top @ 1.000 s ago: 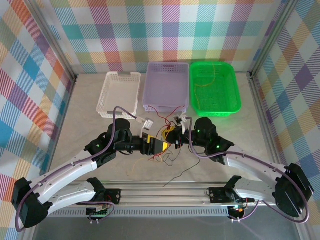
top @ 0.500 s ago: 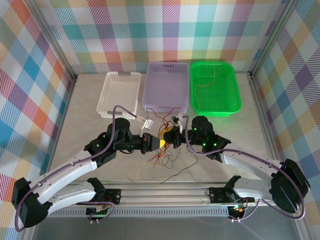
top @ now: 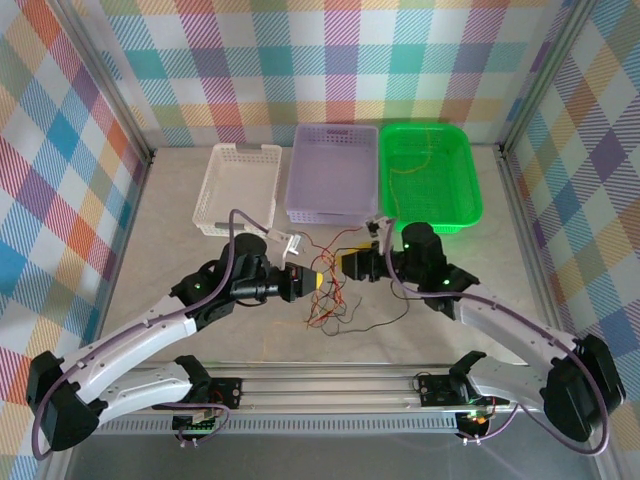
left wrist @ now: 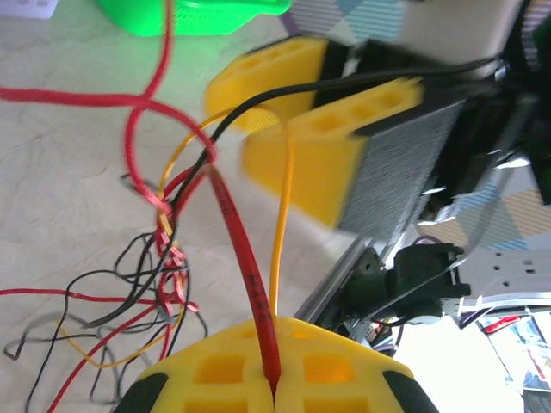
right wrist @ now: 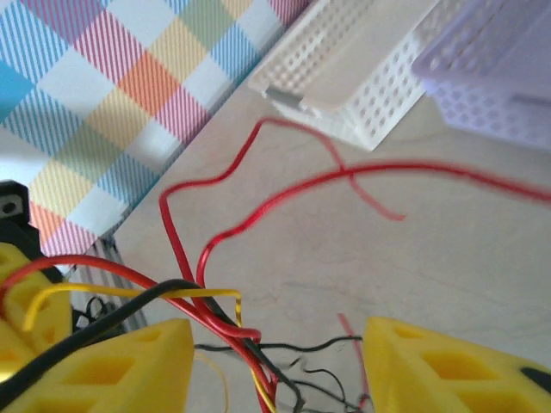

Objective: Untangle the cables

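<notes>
Since the left end effector (left wrist: 274, 380) clamps a red cable (left wrist: 244, 262) and the right end effector (right wrist: 275, 366) stands apart, it should pinch only the black cable (left wrist: 344, 86).

blurred: right claw (left wrist: 231, 120) | cut off at bottom edge: cables (right wrist: 244, 346), tangle unreadable

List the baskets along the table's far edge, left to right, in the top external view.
white basket → purple basket → green basket
</notes>
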Controlling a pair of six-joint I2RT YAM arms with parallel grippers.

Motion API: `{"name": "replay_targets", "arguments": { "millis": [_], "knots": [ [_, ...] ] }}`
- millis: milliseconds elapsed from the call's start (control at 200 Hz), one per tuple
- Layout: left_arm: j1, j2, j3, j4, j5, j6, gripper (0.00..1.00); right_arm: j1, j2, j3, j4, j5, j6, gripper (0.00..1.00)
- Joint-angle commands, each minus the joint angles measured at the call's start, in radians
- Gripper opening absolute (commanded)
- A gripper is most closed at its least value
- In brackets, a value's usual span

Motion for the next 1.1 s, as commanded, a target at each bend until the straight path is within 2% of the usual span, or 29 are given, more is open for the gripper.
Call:
{"name": "replay_targets", "arguments": {
  "millis": [0,135,265,380,485,555,595,695,825,900,990,1100],
  "knots": [
    [-0.013,0.025,0.064,-0.038,-0.023,0.004,0.00,-0.023,-0.075,0.021,-0.085,0.007,-0.027,0.59],
    [-0.014,0.055,0.093,-0.053,-0.011,0.025,0.00,-0.053,-0.131,0.026,-0.162,0.029,-0.056,0.63],
    [-0.014,0.087,0.144,-0.166,-0.032,0.066,0.00,-0.075,-0.198,0.036,-0.230,0.061,-0.083,0.67],
    [-0.013,0.089,0.149,-0.166,-0.005,0.079,0.00,-0.082,-0.251,0.012,-0.188,0.072,-0.048,0.70],
    [-0.013,0.092,0.161,-0.169,0.019,0.095,0.00,-0.081,-0.223,0.020,-0.139,0.008,-0.001,0.69],
    [-0.013,0.098,0.177,-0.190,0.030,0.115,0.00,-0.082,-0.222,0.025,-0.128,0.024,0.017,0.68],
    [-0.013,0.101,0.188,-0.209,0.036,0.130,0.00,-0.082,-0.237,0.023,-0.125,0.057,0.026,0.68],
    [-0.014,0.103,0.219,-0.275,0.020,0.175,0.00,-0.082,-0.303,0.027,-0.159,0.250,0.066,0.72],
    [-0.013,0.121,0.278,-0.388,-0.044,0.235,0.00,-0.082,-0.345,0.093,-0.364,0.631,0.114,0.77],
    [-0.013,0.144,0.319,-0.456,-0.077,0.268,0.00,-0.084,-0.344,0.124,-0.459,0.767,0.143,0.78],
    [-0.014,0.176,0.367,-0.532,-0.114,0.307,0.00,-0.089,-0.334,0.144,-0.490,0.765,0.133,0.80],
    [-0.013,0.210,0.412,-0.597,-0.144,0.346,0.00,-0.089,-0.324,0.150,-0.450,0.637,0.100,0.81]
  ]
}}
